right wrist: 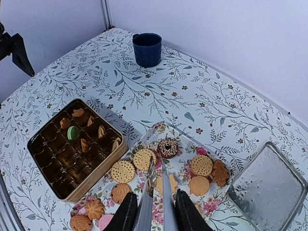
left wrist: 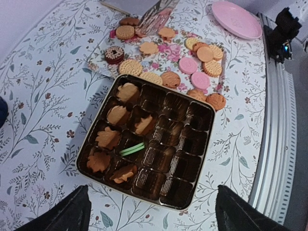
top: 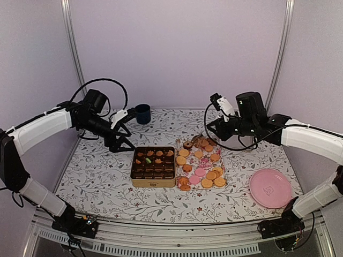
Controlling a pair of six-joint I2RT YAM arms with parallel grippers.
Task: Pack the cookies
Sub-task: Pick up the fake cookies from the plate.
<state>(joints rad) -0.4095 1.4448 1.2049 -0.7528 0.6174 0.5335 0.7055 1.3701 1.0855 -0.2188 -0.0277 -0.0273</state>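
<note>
Two robot arms work over a table (top: 96, 182) covered in a leaf-print cloth. Most of the cookies (top: 201, 166) lie loose on a floral sheet (left wrist: 156, 63) just right of a gold box (top: 154, 166). They are mainly golden-orange rounds, with a few pink ones (left wrist: 187, 65) and a dark ring cookie (right wrist: 168, 148) near the sheet's far end.

We count about seven cookies in the box's brown compartments, all along its far rows as the overhead camera sees them. Most are orange and flower- or leaf-shaped. One green cookie (left wrist: 132, 149) stands on its edge, and the other cells hold only their dark liners.

The left gripper (top: 121, 140) hangs above the table by the box's far left corner. Its fingers (left wrist: 72, 211) are spread wide and hold nothing.

The right gripper (right wrist: 156, 219) is pressed together on a pair of metal tongs (right wrist: 153, 180). Their tips point down over the sheet, close beside the ring cookie and a pale round one. The wrist camera looks almost straight down the blades, so we cannot tell whether the tips touch a cookie.

A pink plate (top: 270, 188) sits near the right arm's base, well apart from the sheet. A dark blue cup (top: 142, 113) stands at the back of the table, and what appears to be a silvery lid (right wrist: 267, 187) lies beyond the sheet.
</note>
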